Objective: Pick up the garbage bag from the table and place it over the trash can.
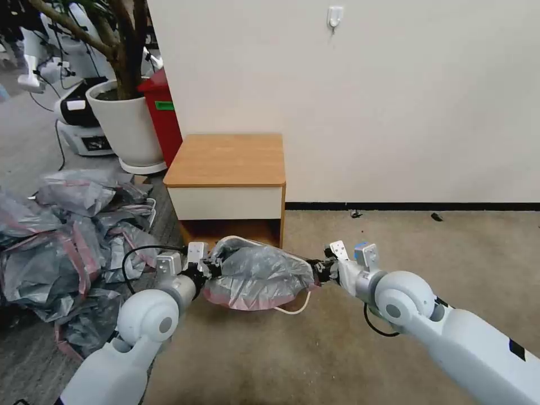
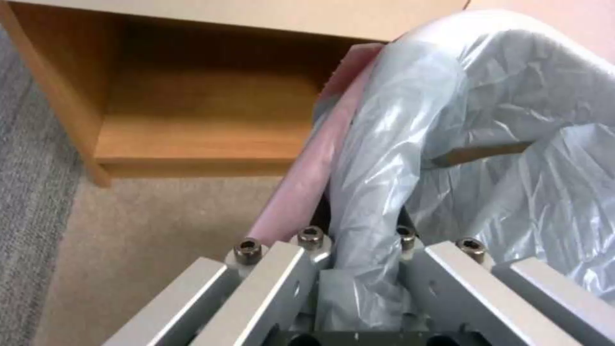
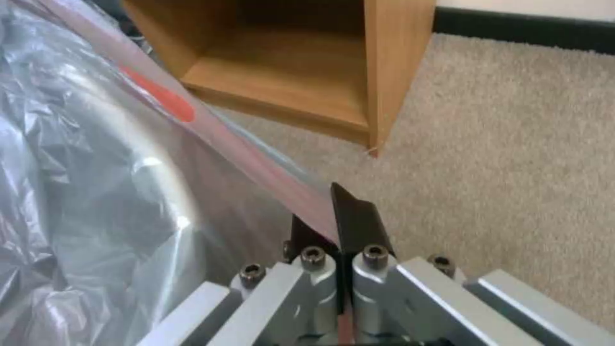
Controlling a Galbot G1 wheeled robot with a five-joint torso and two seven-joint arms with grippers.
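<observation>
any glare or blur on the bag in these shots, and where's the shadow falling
Head view: even indoor light, the garbage bag stretched between the left gripper and right gripper, soft sheen only. Left wrist view: bright white glare on the crinkled plastic, the table shelf recess shadowed. Right wrist view: a curved highlight through the plastic, which looks soft up close, while the carpet stays crisp.

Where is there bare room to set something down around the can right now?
The table top is bare. Open carpet lies right of it, between wall baseboard and right gripper. Crowded: the heap of bags at left, and the middle, where left gripper and right gripper stretch the garbage bag over the trash can.
</observation>
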